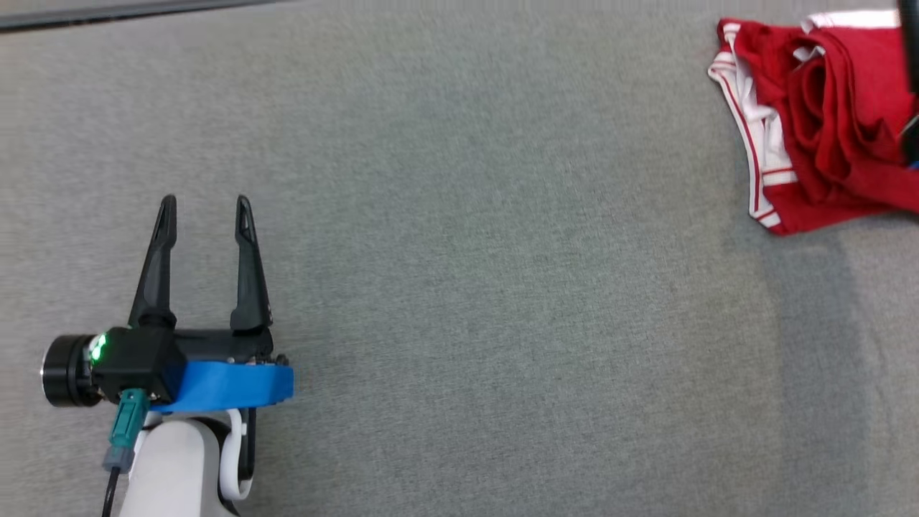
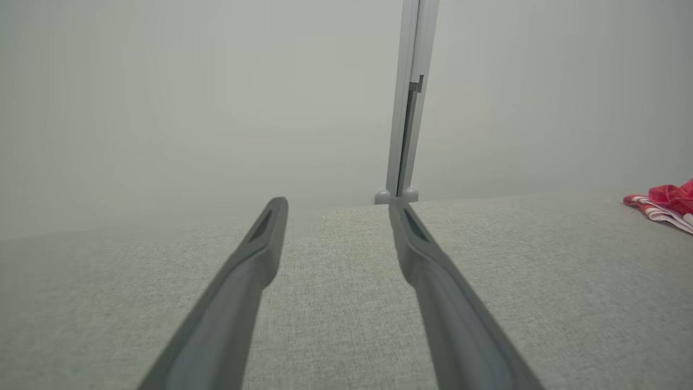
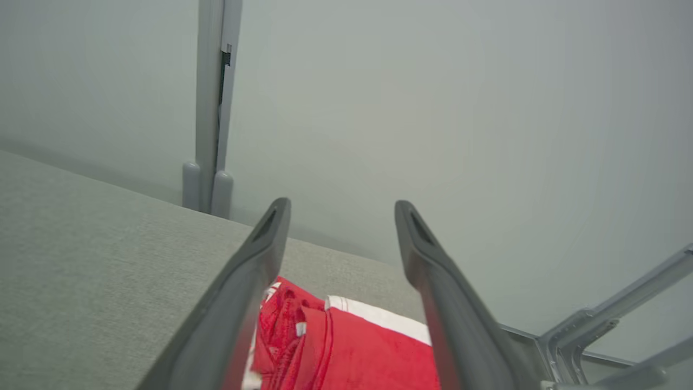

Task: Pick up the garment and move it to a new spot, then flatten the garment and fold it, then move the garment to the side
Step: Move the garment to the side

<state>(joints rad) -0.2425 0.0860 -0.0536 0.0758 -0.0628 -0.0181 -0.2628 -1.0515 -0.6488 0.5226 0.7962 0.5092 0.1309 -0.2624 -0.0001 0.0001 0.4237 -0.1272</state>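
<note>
Red garment (image 1: 826,122) lies roughly folded at the right side of the worktop (image 1: 459,287), put aside I think; left claw (image 1: 206,205) and right claw (image 3: 342,208) stand wide apart, empty.

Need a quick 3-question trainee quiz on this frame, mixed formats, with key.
1. True or false: the left gripper holds the red garment.
2. In the head view, the garment lies: A) at the centre, B) at the upper right, C) beside the left gripper.
3. Fill in: the right gripper, poised over the garment, is ____.
Key: 1 false; 2 B; 3 open.
</note>
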